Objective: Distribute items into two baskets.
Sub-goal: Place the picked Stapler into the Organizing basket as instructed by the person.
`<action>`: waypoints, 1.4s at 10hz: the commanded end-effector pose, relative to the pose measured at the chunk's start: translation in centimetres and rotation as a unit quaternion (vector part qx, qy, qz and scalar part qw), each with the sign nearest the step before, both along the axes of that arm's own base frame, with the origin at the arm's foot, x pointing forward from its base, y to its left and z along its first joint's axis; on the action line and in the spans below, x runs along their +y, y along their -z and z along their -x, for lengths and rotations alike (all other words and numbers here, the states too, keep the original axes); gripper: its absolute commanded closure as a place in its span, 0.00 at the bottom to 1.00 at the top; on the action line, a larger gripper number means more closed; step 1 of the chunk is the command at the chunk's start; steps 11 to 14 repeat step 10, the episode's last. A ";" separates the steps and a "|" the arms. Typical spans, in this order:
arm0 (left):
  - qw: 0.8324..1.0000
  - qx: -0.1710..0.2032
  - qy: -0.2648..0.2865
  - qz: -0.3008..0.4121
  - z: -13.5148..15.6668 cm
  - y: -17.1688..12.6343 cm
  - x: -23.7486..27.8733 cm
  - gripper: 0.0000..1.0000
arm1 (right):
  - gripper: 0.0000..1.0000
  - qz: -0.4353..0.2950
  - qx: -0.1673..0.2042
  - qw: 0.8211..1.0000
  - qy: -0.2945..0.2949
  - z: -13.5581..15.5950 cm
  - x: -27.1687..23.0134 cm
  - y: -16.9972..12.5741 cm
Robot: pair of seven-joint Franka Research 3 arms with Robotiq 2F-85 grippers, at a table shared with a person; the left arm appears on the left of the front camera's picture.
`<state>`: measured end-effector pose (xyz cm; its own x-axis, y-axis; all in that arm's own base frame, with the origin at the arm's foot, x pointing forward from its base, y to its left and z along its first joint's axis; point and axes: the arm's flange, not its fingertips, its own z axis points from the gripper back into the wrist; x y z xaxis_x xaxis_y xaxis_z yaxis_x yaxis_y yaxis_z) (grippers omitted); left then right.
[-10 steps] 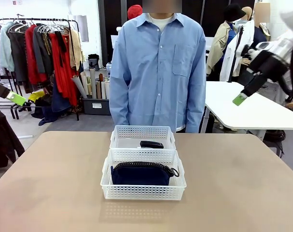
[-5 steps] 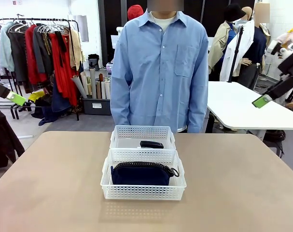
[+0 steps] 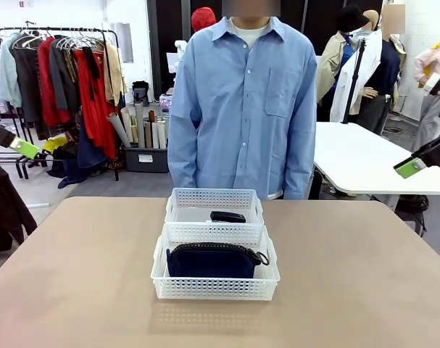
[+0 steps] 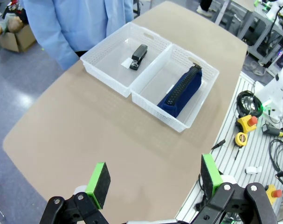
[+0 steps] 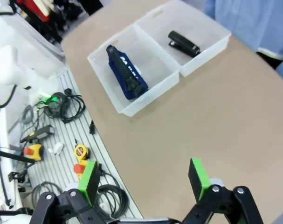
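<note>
Two white perforated baskets stand end to end at the table's middle. The near, larger basket [image 3: 214,288] holds the dark navy pouch [image 3: 213,262], standing on edge with its zip up. In the far basket [image 3: 178,206] lies the black stapler [image 3: 227,216]. From above, the left wrist view has the pouch [image 4: 182,90] and the stapler [image 4: 139,56]; the right wrist view has the pouch [image 5: 127,77] and the stapler [image 5: 183,43]. My left gripper [image 4: 154,175] and right gripper [image 5: 143,179] are both open, holding nothing, high and well away from the baskets. One green pad [image 3: 24,148] shows at the left edge, another pad [image 3: 410,167] at the right edge.
A person in a light blue shirt [image 3: 241,101] stands at the table's far edge, just behind the baskets. Cables and small tools [image 4: 246,130] lie on a grey slatted platform beside the table. A white table [image 3: 364,163] stands at the back right, a clothes rack [image 3: 60,72] at the back left.
My right gripper has swung to the right and lower, out to the picture's right edge. The left gripper, the baskets and the items have not moved.
</note>
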<state>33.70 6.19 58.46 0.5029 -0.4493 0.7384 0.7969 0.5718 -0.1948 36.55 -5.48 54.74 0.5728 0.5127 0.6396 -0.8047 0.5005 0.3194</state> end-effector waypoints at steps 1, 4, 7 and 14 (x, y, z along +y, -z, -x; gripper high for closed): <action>1.000 -0.005 0.002 0.006 0.0 0.0 0.0 0.00 | 0.00 -0.012 -0.024 1.000 -0.001 0.5 -0.4 0.9; 1.000 -0.005 0.002 0.006 0.0 0.0 0.0 0.00 | 0.00 -0.003 -0.001 1.000 0.001 0.2 -0.4 0.4; 1.000 -0.005 0.002 0.006 0.0 0.0 0.0 0.00 | 0.00 -0.003 -0.001 1.000 0.001 0.2 -0.4 0.4; 1.000 -0.005 0.002 0.006 0.0 0.0 0.0 0.00 | 0.00 -0.003 -0.001 1.000 0.001 0.2 -0.4 0.4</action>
